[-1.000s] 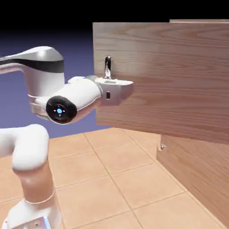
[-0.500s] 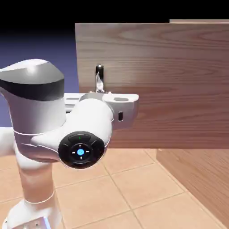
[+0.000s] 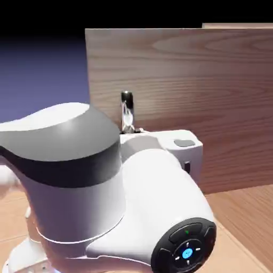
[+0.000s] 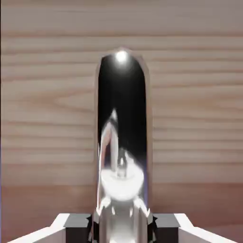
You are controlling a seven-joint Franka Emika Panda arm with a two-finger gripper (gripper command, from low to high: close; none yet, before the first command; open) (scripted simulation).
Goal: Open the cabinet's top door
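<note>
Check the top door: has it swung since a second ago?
Yes. The top door has swung further open; its handle edge moved toward the exterior view's left, away from the cabinet.

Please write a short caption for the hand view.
Gripper shut on the top door's shiny handle.

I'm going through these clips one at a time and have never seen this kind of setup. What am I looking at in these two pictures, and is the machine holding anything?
This is a rendered simulation of a white robot arm working at a wooden cabinet. The exterior view comes from a fixed camera beside the robot, so the arm fills the foreground. The hand view comes from a camera on the hand, looking along the gripper. The large wood-grain panel is the top door, swung out toward the camera. The gripper is closed on the door's silver bar handle, which shows between the two grey fingertips. Tan floor tiles lie below.
</note>
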